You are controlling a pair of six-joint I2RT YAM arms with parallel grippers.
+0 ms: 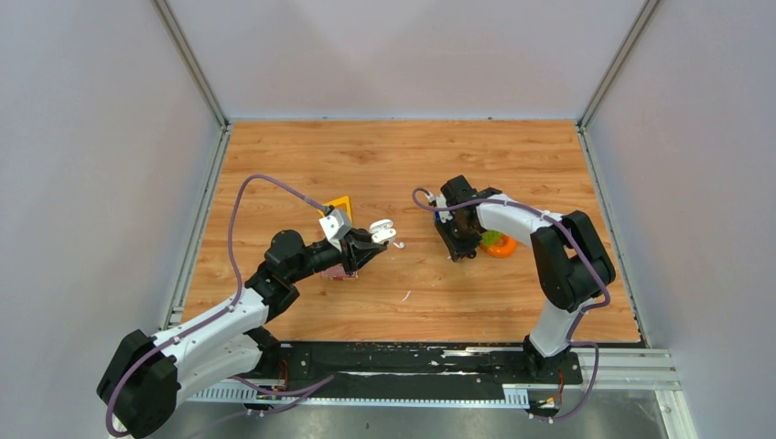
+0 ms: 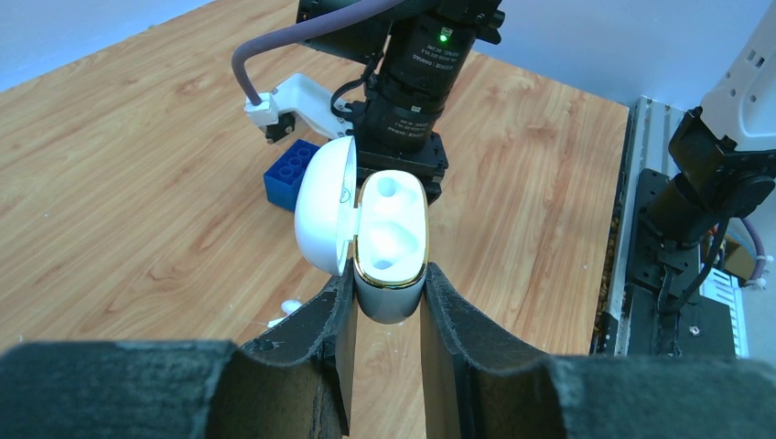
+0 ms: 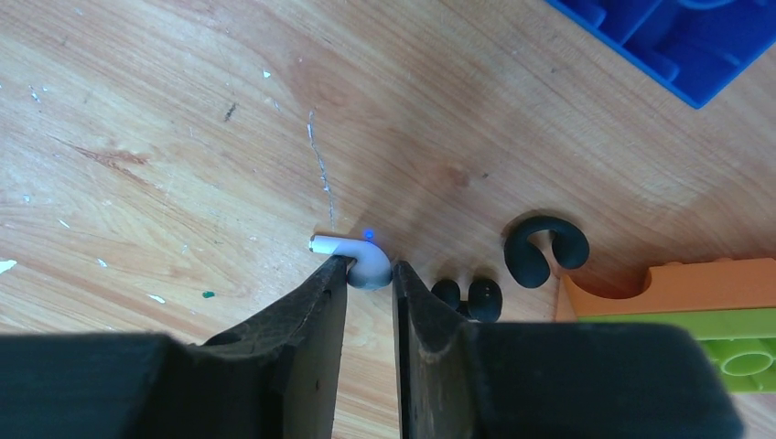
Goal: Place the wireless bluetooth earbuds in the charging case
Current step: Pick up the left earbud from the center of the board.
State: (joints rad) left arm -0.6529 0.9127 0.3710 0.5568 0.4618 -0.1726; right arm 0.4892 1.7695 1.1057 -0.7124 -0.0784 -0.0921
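My left gripper [image 2: 389, 288] is shut on the lower body of the white charging case [image 2: 392, 240] and holds it above the table. The case's lid [image 2: 323, 215] is swung open to the left, and both recesses under the gold rim are empty. The case also shows in the top view [image 1: 382, 230]. My right gripper [image 3: 369, 273] is shut on the head of one white earbud [image 3: 355, 254] at table level. Its stem points left and a blue light glows on it. A second earbud [image 2: 285, 309] lies on the table below the case.
A blue brick [image 2: 291, 172] lies by my right wrist and shows in the right wrist view [image 3: 677, 37]. Black rubber hooks [image 3: 544, 249] and tips [image 3: 468, 297] lie right of my fingers. An orange and green brick [image 3: 682, 302] sits further right. A yellow piece [image 1: 340, 203] lies behind my left gripper.
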